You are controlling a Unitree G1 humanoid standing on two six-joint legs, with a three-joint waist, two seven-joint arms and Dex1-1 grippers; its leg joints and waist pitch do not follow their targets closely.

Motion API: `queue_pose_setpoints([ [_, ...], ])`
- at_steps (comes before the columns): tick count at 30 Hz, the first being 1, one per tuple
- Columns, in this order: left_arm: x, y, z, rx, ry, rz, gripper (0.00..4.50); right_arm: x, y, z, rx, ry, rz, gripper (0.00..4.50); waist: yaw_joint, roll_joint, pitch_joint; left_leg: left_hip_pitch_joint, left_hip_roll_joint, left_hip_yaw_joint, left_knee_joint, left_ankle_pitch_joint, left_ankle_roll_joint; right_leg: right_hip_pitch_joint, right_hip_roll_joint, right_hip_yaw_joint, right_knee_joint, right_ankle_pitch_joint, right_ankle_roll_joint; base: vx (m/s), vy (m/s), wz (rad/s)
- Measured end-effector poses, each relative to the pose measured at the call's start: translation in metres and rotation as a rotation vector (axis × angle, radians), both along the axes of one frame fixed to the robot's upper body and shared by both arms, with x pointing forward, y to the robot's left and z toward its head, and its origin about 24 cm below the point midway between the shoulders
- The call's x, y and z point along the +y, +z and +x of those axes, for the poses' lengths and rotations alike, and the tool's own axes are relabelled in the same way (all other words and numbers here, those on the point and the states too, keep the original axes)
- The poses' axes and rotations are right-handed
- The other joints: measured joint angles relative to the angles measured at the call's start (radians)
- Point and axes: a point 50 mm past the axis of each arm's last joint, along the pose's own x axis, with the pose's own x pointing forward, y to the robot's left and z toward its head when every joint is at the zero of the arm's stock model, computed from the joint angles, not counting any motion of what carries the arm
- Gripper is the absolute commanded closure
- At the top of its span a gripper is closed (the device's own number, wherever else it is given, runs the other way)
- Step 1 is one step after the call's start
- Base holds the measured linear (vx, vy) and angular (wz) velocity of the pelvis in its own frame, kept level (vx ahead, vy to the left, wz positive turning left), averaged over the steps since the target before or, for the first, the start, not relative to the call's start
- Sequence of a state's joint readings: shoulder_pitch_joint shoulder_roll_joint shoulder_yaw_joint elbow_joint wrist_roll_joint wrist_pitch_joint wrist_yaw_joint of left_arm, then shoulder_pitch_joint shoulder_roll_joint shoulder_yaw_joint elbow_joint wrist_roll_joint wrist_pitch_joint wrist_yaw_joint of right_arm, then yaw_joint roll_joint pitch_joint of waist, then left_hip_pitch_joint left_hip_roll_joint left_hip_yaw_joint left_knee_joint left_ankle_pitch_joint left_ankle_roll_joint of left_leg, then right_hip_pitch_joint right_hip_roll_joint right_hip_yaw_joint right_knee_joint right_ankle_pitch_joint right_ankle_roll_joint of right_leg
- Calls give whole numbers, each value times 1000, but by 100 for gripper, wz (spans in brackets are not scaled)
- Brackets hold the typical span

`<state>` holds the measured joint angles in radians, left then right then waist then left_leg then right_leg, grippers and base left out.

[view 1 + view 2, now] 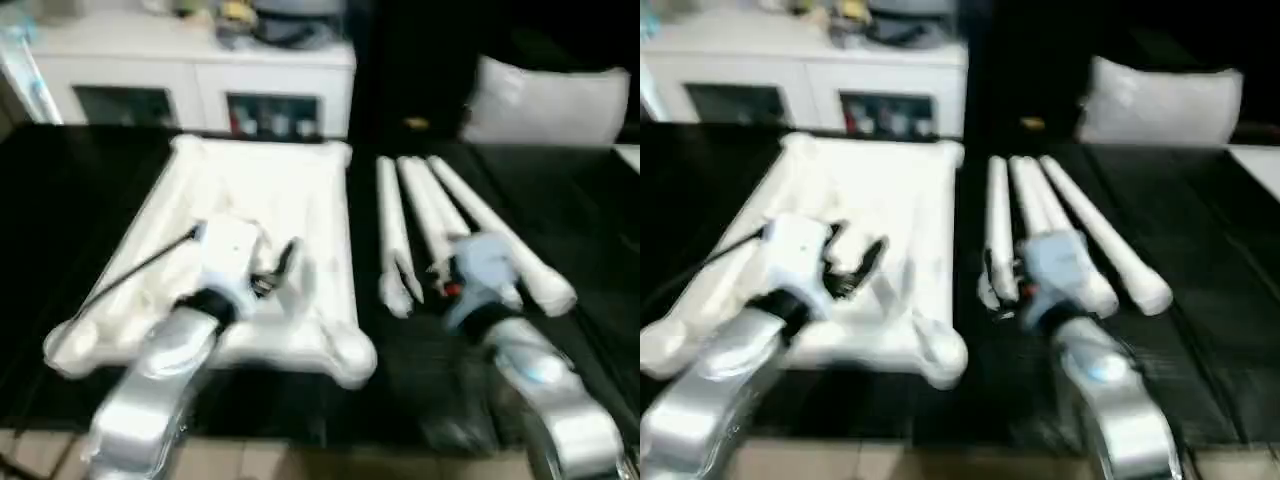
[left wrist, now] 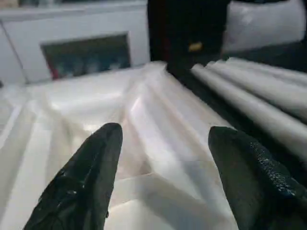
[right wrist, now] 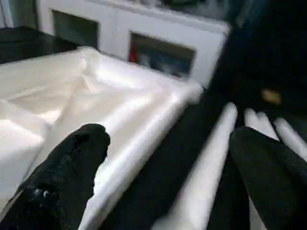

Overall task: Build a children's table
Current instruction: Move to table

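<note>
While the head views take in the whole dark table (image 1: 60, 200), the wrist views show both grippers spread: the left gripper (image 2: 163, 143) hovers above the ribbed, hollow underside of the upturned white plastic tabletop (image 1: 260, 190), the right gripper (image 3: 168, 158) over the round tapering legs (image 1: 430, 220) lying beside it.
</note>
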<state>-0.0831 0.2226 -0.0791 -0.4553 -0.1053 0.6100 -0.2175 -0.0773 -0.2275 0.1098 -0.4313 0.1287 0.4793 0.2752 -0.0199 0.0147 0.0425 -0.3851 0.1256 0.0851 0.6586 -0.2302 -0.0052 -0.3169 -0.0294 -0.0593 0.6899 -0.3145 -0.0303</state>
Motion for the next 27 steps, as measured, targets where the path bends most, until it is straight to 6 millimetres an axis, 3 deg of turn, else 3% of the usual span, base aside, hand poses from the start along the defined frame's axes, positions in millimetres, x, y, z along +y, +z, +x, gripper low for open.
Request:
queue_pose_setpoints([
  [1, -2, -1, -1, 9, -34, 4, 124, 0, 3, 0, 5, 40, 61, 0, -2, -12, -8, -4, -8, 3, 6, 0, -1, -23, -17, 26, -5, 20, 40, 105, 36, 4],
  [2, -2, 0, -1, 13, -63, 6, 124, 0, 4, 0, 10, 68, 74, 0, 0, -21, -14, -12, -17, 4, 13, 2, -3, -36, -27, 45, -11, 21, 71, 105, 36, 4],
  [4, -11, 0, -2, 26, -155, -9, 124, -5, 3, 0, 29, 111, 30, 0, 8, -19, -18, -34, -24, 5, -2, 8, -11, -51, -28, 51, -6, 21, 73, 44, 4, -1],
  [5, -12, 1, -2, 29, -177, -9, 124, -6, 2, 0, 37, 117, 24, 0, 12, -20, -18, -35, -23, 5, -10, 12, -14, -52, -27, 49, -11, 26, 71, 0, 0, 0],
  [7, -10, 2, -1, 41, -241, 17, 124, -4, 2, -2, 42, 165, 24, 0, 25, -19, -16, -22, -20, 4, -22, 17, -23, -46, -26, 43, -25, 35, 68, 0, 0, 0],
  [9, -5, 1, -2, 62, -296, 64, 124, -4, 2, -3, 50, 205, 2, 0, 28, -14, -11, -10, -17, 5, -31, 17, -25, -30, -25, 40, -41, 43, 63, 0, 0, 0],
  [12, -2, -3, -3, 98, -377, 98, 124, -6, 0, -4, 76, 234, -26, 0, 30, -10, 2, 9, -11, 20, -34, 18, -24, -14, -28, 42, -47, 42, 50, -77, 18, 3],
  [13, -4, -5, -6, 117, -439, 115, 158, -9, -1, -5, 95, 266, -52, 0, 31, -12, 10, 17, -10, 27, -35, 17, -24, -12, -30, 44, -47, 39, 55, -99, 23, 0],
  [17, -4, -11, -8, 146, -567, 149, 170, -17, -2, -9, 144, 330, -110, 0, 25, -10, 16, 15, -7, 32, -37, 17, -24, -14, -31, 46, -53, 39, 55, -45, 13, -1],
  [27, -9, -7, -3, 181, -804, 183, 253, -27, 0, -30, 236, 465, -215, 0, 25, -6, 17, 11, 5, 46, -38, 19, -22, -18, -29, 46, -60, 64, 47, 0, 0, 0],
])
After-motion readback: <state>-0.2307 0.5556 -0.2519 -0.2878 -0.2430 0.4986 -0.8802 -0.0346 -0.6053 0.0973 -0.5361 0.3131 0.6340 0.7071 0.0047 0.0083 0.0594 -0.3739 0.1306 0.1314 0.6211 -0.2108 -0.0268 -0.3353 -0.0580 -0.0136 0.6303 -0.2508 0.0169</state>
